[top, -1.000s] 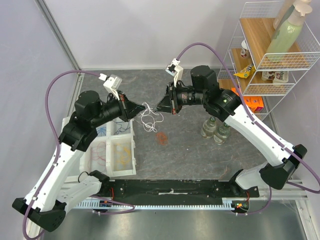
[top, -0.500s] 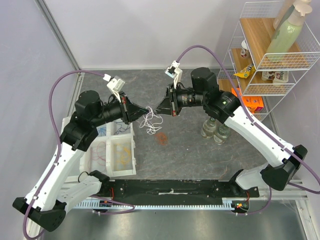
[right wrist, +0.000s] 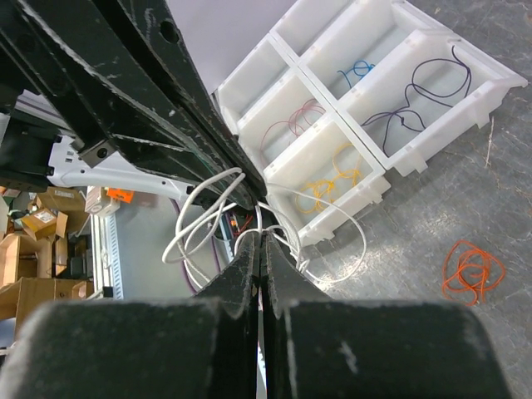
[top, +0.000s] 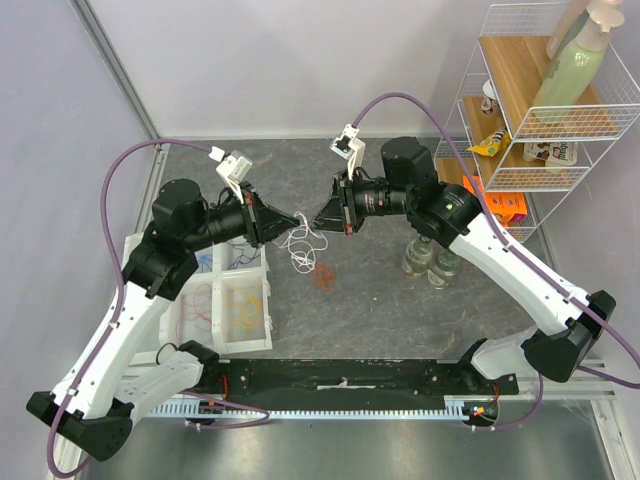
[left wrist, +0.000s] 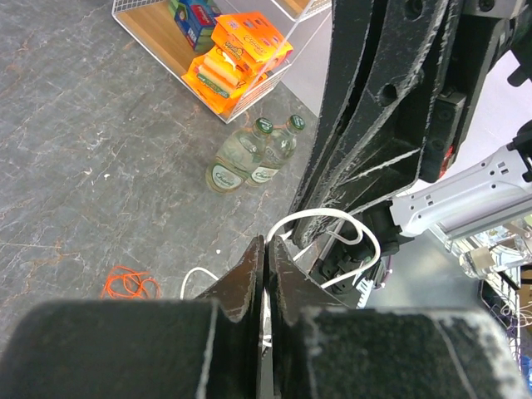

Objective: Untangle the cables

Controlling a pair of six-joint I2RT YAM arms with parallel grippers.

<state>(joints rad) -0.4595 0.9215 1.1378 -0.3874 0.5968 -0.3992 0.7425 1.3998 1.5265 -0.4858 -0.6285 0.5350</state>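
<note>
A tangle of thin white cable hangs between my two grippers above the grey table. My left gripper is shut on one part of the white cable. My right gripper faces it, shut on another part of the white cable. The two gripper tips are almost touching. A red-orange cable loop lies loose on the table below them; it also shows in the left wrist view and the right wrist view.
A white divided tray at the left holds sorted yellow, red, blue and dark cables. Two glass bottles stand at the right by a wire shelf rack holding boxes and bottles.
The two grippers have drawn slightly closer and the white cable bunch has shifted a little; the red-orange loop has stayed on the table.
</note>
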